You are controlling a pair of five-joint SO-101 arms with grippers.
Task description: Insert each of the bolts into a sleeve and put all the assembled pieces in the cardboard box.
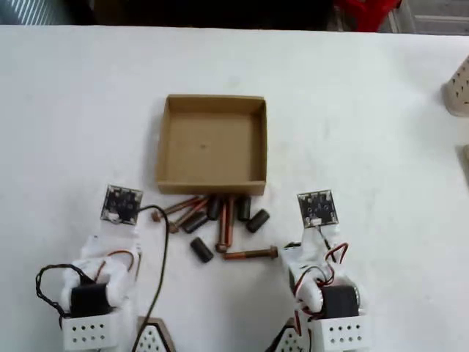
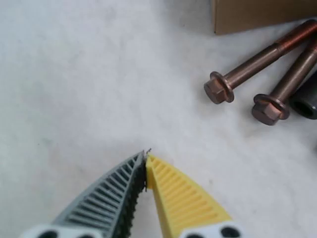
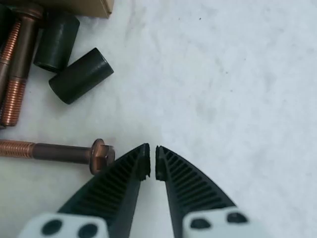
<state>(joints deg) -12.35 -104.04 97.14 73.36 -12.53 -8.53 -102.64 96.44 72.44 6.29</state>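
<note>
Right now my left arm [image 1: 91,301] and right arm [image 1: 326,297] sit at the near edge of the white desk [image 1: 381,110], one on each side of the pile of parts. My left gripper [image 2: 146,157] is closed, its grey and yellow halves meeting at the tips with nothing between them, and it hangs over bare desk. Just beyond it lie two copper bolts [image 2: 262,57], heads toward the gripper, shanks running side by side up to a corner of the cardboard box [image 1: 209,147].

My right gripper [image 3: 152,162] is drawn together to a thin slit and holds nothing either. A single bolt [image 3: 54,151] lies on the desk just beside its tip, head nearest the gripper; I cannot tell whether they touch. Two black sleeves [image 3: 81,75] lie a little farther off, close to each other, near the box's corner.

From the high view, bolts and sleeves are scattered together on the desk along the box's near wall, between the two arms, all outside the box. A lone sleeve [image 1: 201,250] lies on the near side of the pile, by the single bolt's threaded end.
</note>
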